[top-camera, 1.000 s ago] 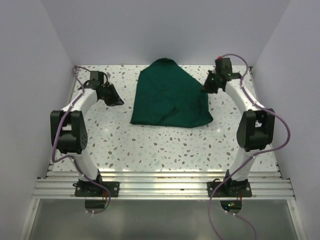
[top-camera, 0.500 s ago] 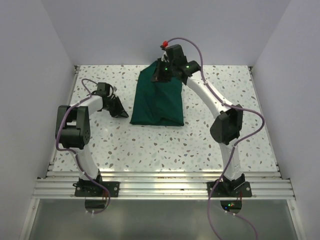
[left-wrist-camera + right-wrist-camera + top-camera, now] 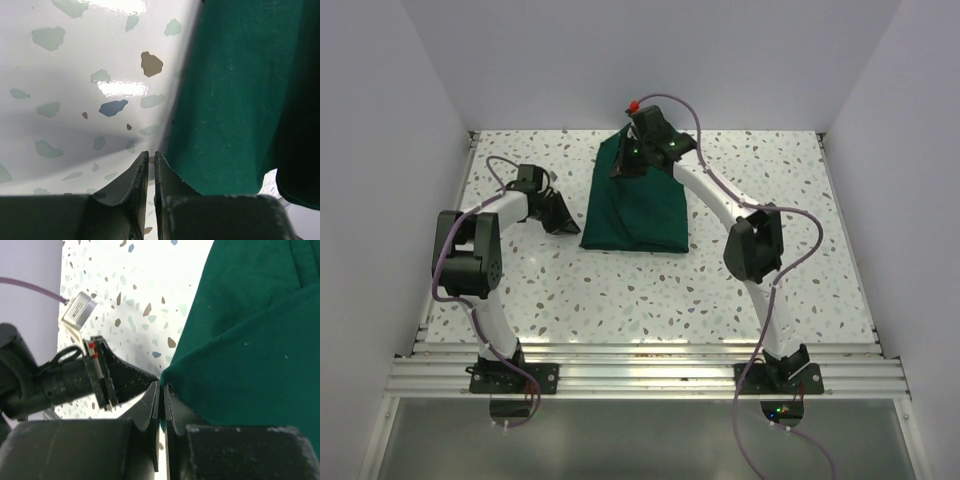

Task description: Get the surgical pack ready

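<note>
Expect the surgical pack (image 3: 635,205) to handle as light, limp cloth, so pinch its hems: your right tool (image 3: 161,385) clamps its 11 o'clock corner, while your left tool (image 3: 151,157) is near-closed and empty.

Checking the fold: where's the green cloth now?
Top view: the green cloth lies far-centre on the table, left fingers beside its left edge, right fingers at its far-left corner.

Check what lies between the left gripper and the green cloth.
Only a narrow strip of bare speckled table separates the left gripper from the green cloth, as seen in the top view; nothing lies on that strip.
</note>
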Available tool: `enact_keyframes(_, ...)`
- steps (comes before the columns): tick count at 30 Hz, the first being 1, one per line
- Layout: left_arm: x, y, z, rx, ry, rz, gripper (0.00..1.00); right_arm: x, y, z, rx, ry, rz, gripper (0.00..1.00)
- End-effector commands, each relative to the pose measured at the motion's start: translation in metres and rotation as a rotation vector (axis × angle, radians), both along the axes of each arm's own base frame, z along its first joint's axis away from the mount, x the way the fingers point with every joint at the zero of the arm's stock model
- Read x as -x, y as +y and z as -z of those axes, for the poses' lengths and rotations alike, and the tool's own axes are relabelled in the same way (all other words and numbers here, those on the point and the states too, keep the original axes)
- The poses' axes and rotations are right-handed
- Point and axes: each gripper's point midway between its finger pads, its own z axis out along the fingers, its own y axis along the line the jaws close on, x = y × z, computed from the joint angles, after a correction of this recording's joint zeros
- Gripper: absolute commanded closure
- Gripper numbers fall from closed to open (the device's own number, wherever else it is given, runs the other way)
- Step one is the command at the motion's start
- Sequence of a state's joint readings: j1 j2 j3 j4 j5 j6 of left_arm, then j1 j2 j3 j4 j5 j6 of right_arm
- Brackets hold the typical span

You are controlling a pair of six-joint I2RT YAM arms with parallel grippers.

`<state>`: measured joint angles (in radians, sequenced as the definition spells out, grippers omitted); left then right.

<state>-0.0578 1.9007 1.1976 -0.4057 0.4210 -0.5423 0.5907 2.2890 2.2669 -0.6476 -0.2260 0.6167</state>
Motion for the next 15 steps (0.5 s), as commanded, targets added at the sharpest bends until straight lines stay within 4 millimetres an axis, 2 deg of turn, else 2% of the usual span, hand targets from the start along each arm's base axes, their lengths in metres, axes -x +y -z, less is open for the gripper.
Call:
enact_keyframes(1, -0.006, -0.008, -0.005, 0.025, -0.025, 0.002, 0.87, -0.017, 0.022, -0.02, -0.084, -0.058, 0.028, 1.0)
enact_keyframes(2, -0.005, -0.008, -0.005, 0.026, -0.026, 0.003, 0.87, -0.019, 0.025, -0.009, -0.081, -0.042, 0.031, 1.0)
enact_keyframes(3, -0.005, -0.009, -0.004, 0.029, -0.025, 0.004, 0.87, -0.019, 0.028, -0.008, -0.084, -0.038, 0.034, 1.0)
enact_keyframes(12, 0.001, -0.012, -0.001, 0.035, -0.022, 0.003, 0.87, -0.018, 0.05, -0.005, -0.11, -0.047, 0.034, 1.0)
enact_keyframes(15, 0.001, -0.011, -0.001, 0.032, -0.02, -0.001, 0.87, -0.017, 0.059, -0.01, -0.129, -0.062, 0.022, 1.0)
